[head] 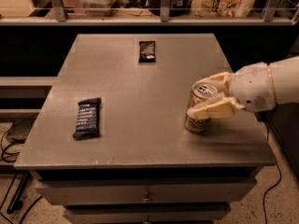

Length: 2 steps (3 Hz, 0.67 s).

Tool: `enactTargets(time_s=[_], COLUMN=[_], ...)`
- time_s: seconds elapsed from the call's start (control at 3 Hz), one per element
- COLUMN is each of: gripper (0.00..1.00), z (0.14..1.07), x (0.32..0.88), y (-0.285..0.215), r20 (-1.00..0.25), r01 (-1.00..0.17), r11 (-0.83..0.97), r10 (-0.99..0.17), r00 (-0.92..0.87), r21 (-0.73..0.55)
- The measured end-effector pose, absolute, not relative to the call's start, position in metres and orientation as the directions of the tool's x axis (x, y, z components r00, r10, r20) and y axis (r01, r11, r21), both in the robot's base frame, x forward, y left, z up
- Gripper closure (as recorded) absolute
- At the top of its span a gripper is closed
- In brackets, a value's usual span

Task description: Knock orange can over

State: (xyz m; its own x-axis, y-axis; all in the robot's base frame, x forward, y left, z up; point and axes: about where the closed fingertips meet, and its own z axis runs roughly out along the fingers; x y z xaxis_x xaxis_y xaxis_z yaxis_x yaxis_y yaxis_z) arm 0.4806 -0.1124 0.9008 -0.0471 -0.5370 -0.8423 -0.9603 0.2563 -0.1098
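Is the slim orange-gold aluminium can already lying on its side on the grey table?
No, the orange-gold can stands on its base near the right edge of the table, with the gripper against its upper part.

Matt, faintly speckled grey top on the table (pixel 140 125). Shiny metal on the can (pixel 196 125), orange-gold with a silver lid. Glossy dark wrappers on the near bar (pixel 87 117) and the far bar (pixel 147 51). Smooth cream plastic on the gripper (pixel 202 97), at the can's top, fingers spread either side of it.
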Motion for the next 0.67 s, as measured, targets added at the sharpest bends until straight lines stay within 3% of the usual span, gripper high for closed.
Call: enactTargets(time_s=[0.33, 0.67], gripper=[0.72, 0.95], z=[0.902, 0.914], x=[0.483, 0.486], y=[-0.103, -0.081], r20=[-0.824, -0.741], r01=[-0.963, -0.962], r11=[0.239, 0.202], r10=[-0.565, -0.672], r00=[-0.035, 0.001], r21=[-0.122, -0.185])
